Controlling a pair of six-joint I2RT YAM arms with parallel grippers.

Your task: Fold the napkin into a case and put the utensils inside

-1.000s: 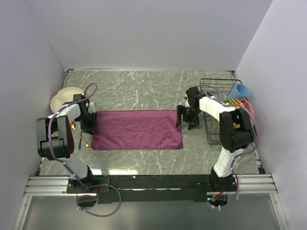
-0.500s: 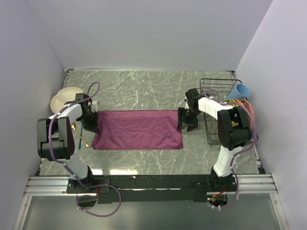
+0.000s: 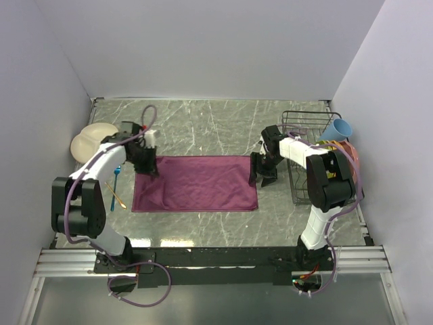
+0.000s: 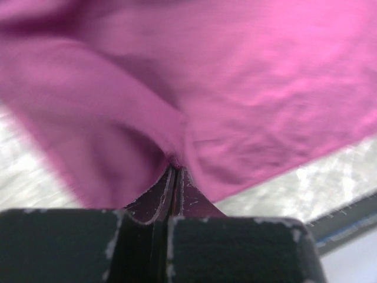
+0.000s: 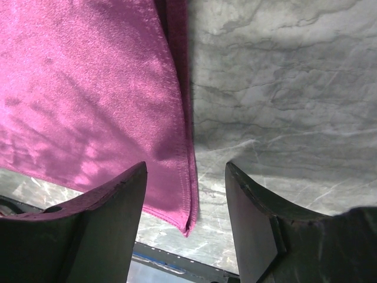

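1. The left fingers (image 4: 150, 206) are clamping a pinch near the 9 o'clock edge of the soft maroon-purple cloth napkin (image 3: 196, 183).
2. It is lying mostly flat on the grey marble worktop (image 3: 203, 128).
3. The right fingers (image 5: 112, 224) are hanging spread over its 3 o'clock edge.

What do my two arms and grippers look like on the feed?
The left arm and right arm share white links, bulky black joint housings and looping purple cables. The left gripper and right gripper are black, with dark wedge-shaped fingers.
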